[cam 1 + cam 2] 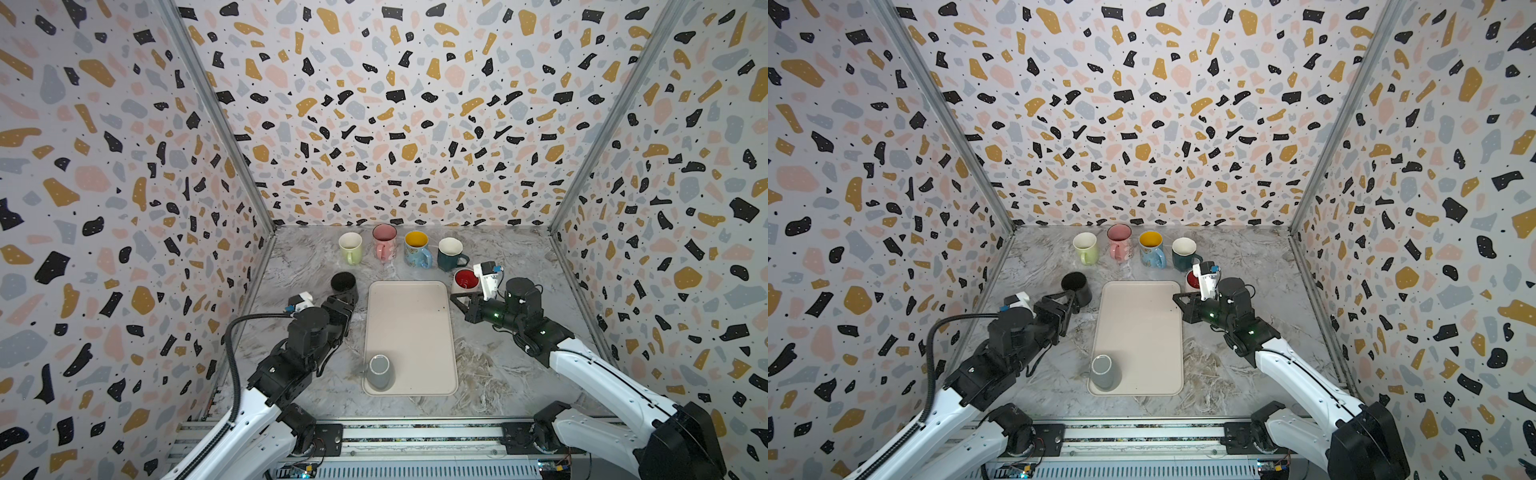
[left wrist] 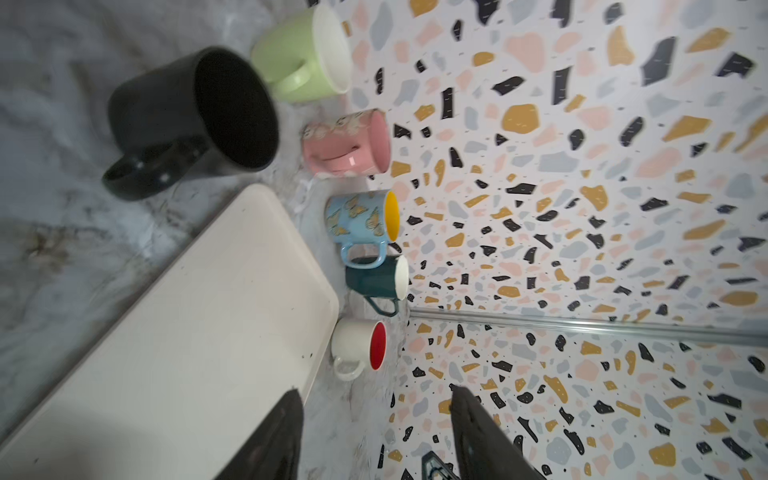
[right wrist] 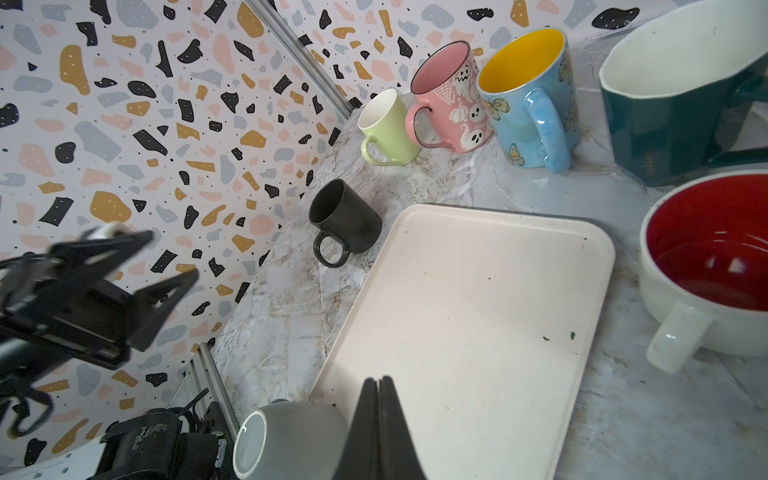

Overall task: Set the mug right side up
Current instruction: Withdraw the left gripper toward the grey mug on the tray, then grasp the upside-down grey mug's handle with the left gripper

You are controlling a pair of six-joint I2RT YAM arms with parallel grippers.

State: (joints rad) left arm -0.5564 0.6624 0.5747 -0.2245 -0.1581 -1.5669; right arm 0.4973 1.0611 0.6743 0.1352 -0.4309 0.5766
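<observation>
A grey mug [image 1: 379, 371] stands upside down, base up, on the near left corner of the cream tray [image 1: 411, 332]; it also shows in a top view [image 1: 1104, 372] and in the right wrist view [image 3: 291, 440]. A black mug [image 1: 344, 286] stands upright on the marble left of the tray's far end. My left gripper [image 1: 345, 307] hovers just in front of it, open, with nothing between its fingers [image 2: 374, 390]. My right gripper [image 1: 455, 298] is shut and empty above the tray's far right edge [image 3: 378, 380].
Along the back stand a green mug [image 1: 350, 247], a pink mug [image 1: 384, 241], a blue butterfly mug [image 1: 417, 248] and a teal mug [image 1: 451, 253], all upright. A white mug with a red inside [image 1: 465, 280] sits by my right wrist. Patterned walls close three sides.
</observation>
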